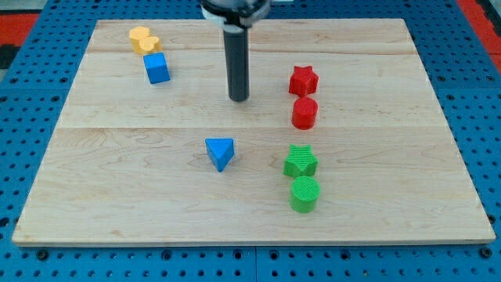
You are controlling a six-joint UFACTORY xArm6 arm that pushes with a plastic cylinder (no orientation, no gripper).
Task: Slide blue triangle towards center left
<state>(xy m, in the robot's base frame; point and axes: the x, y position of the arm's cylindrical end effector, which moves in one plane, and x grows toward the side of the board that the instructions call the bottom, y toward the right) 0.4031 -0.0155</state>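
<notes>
Blue triangle [221,153], the block to be moved, lies toward the view's bottom from my tip [239,99], slightly to the view's left, clear of it. Everything rests on a pale wooden board [117,188] set on a blue pegboard [23,258]. My tip is the lower end of a straight dark rod; it has no jaws, holds nothing and touches no block. To my tip's right stand a red star [303,80] and a red cylinder, touching. Farther toward the bottom right sit a green star [300,161] and a green cylinder [304,193], also touching. To my tip's upper left are a blue cube [156,68] and a yellow block [143,40].
</notes>
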